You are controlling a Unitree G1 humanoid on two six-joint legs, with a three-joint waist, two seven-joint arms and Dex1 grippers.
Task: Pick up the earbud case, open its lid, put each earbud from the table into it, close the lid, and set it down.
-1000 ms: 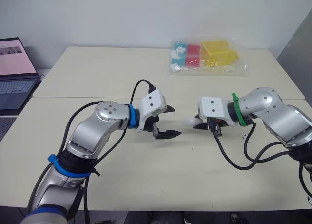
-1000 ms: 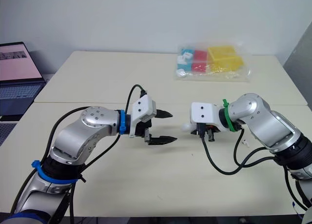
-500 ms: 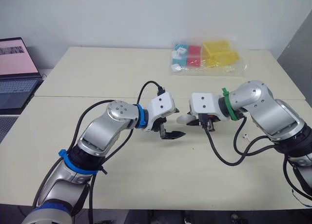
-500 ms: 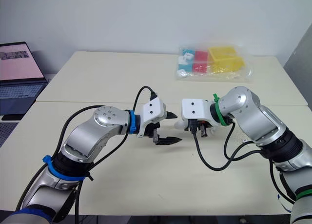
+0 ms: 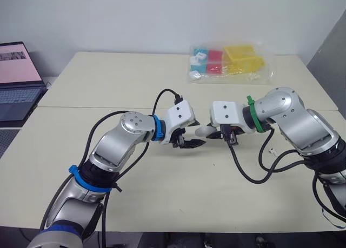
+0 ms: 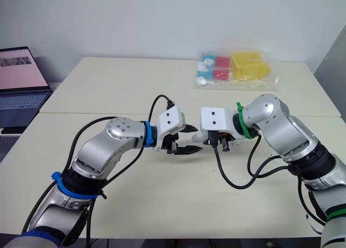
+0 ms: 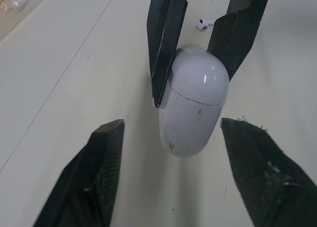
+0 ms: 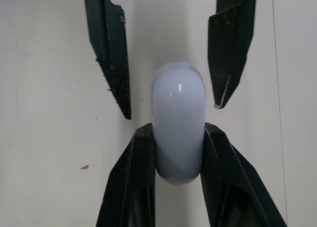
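Right end effector: clamped on one end of the earbud case, so that's where the case is, held up off the table between the two arms.
Case: lid shut. There's a seam across it just past the right fingertips, but honestly I can't tell which end is the lid.
Feel, my guess: small, light, hard glossy shell with rounded ends. Pretty slippery, and it'd squirt out of a pinch near the curved tip.
Where to grab: I'd go across the straighter sides of the free half, just beyond the seam. It won't need a hard squeeze.
Left end effector: fingers wide apart, one on each side of the free end, not touching it.
Earbud: lying on the table beyond the case, well apart from it.
Further out: clear bag of coloured bits at the far edge, laptop off to the left.
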